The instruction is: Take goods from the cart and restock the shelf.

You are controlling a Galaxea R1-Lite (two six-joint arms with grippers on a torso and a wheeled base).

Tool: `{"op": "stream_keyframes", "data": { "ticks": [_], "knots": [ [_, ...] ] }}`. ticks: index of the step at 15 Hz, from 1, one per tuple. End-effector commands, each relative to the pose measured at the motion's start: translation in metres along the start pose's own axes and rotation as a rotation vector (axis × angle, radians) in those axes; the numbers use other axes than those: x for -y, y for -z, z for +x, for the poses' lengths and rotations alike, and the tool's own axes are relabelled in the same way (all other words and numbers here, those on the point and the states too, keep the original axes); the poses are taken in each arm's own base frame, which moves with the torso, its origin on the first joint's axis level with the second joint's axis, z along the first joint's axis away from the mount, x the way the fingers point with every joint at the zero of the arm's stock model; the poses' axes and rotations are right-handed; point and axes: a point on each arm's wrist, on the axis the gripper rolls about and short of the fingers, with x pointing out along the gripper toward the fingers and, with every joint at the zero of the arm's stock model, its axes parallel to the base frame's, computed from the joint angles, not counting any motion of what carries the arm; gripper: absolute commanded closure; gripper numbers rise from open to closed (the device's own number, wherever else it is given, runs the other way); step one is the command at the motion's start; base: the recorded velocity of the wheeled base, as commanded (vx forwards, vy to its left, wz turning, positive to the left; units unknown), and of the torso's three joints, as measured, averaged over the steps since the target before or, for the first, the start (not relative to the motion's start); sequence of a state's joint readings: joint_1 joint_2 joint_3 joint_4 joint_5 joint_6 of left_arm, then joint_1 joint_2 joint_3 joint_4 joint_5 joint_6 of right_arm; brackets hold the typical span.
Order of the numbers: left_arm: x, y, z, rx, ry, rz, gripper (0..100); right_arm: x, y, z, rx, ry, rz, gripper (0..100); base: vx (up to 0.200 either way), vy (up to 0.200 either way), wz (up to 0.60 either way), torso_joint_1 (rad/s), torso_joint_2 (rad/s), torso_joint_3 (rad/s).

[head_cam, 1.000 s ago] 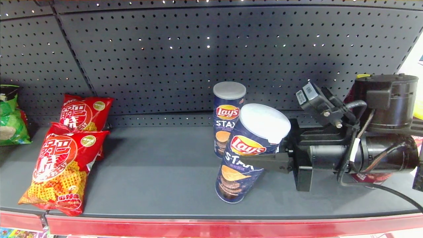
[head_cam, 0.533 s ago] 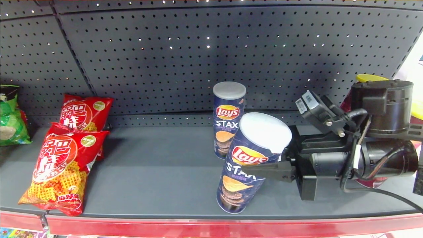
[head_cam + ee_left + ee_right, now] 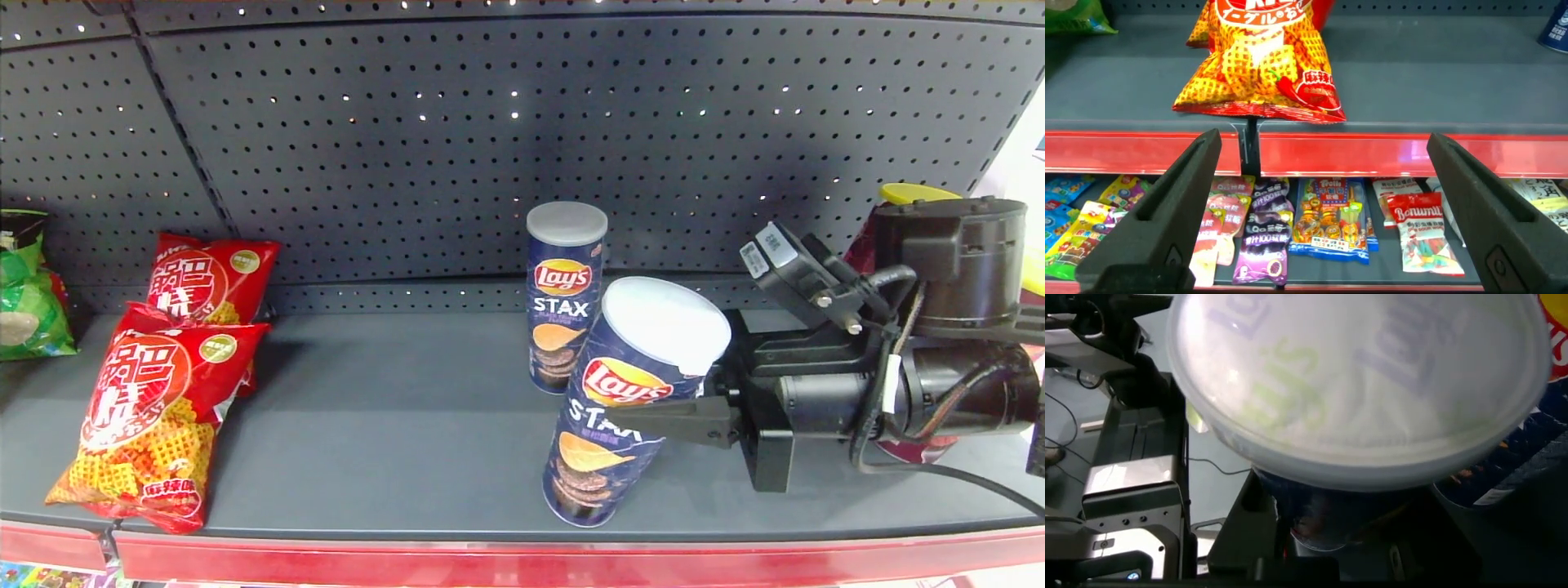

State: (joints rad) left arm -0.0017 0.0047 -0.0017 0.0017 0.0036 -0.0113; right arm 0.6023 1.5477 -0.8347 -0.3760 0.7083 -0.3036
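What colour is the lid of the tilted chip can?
White plastic lid on the dark blue can; clearest in head view.

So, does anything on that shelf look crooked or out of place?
Yes: the front chip can, held in the right gripper, leans with its lid tipped toward the robot's right, near the front edge of the shelf. The can behind it stands upright.

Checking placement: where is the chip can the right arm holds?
Head view: tilted can right of centre near the shelf front, in the jaws of the right gripper, just before the upright can.
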Motion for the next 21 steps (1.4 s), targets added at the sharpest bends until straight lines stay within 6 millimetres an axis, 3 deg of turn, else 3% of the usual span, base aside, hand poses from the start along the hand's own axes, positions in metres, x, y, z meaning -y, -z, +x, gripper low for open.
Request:
{"op": "stream_keyframes", "data": {
  "ticks": [1,14,21],
  "knots": [
    [0.0,0.0,0.0,-0.001,-0.001,-0.001,0,0.0,0.0,0.001,-0.001,-0.003,0.002,100,0.0,0.0,0.0,0.0,0.0,0.0],
    [0.0,0.0,0.0,-0.001,-0.001,0.001,0,-0.012,0.016,0.006,-0.048,-0.046,0.036,100,0.0,0.0,0.0,0.0,0.0,0.0],
    [0.0,0.0,0.0,-0.001,-0.001,0.001,0,-0.004,0.001,0.006,-0.009,-0.023,0.016,100,0.0,0.0,0.0,0.0,0.0,0.0]
  ]
}}
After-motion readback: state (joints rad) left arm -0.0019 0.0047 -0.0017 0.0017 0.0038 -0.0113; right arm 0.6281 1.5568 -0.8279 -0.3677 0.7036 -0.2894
